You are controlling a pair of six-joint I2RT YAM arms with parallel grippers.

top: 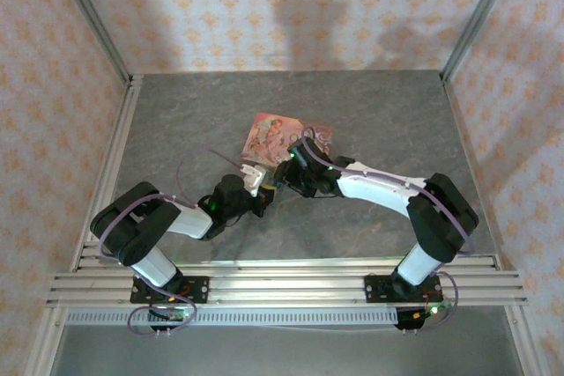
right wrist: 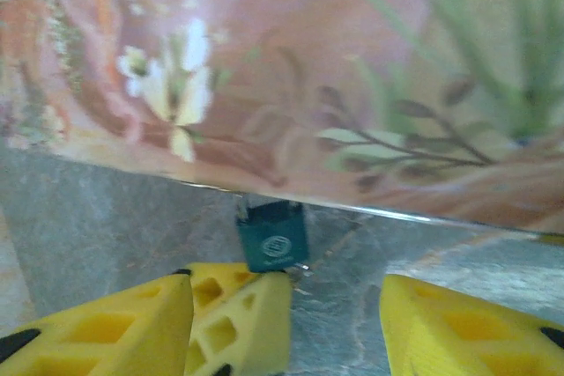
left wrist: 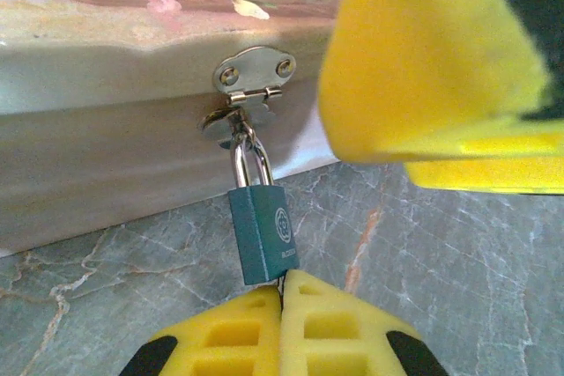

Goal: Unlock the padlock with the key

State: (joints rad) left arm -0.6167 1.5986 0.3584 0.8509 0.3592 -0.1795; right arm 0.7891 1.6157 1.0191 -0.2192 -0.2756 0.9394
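One floral box point(left wrist: 106, 156), hasp side facing both grippers. Left gripper point(left wrist: 282, 292) clenched, tips touching the bottom of the one blue padlock point(left wrist: 263, 233), which sits straight ahead, long axis in line with the jaws. Right gripper point(right wrist: 289, 283) released, padlock ahead of its gap; left is nearer. Key can't be made out, zero counted; probably pinched in the left jaws.

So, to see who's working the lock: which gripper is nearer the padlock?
Left. The left gripper, shut, meets the bottom of the padlock; the right gripper hangs open beside it, not touching.

Overhead view from behind, wrist views low, close, both facing the padlock point(left wrist: 263, 233)
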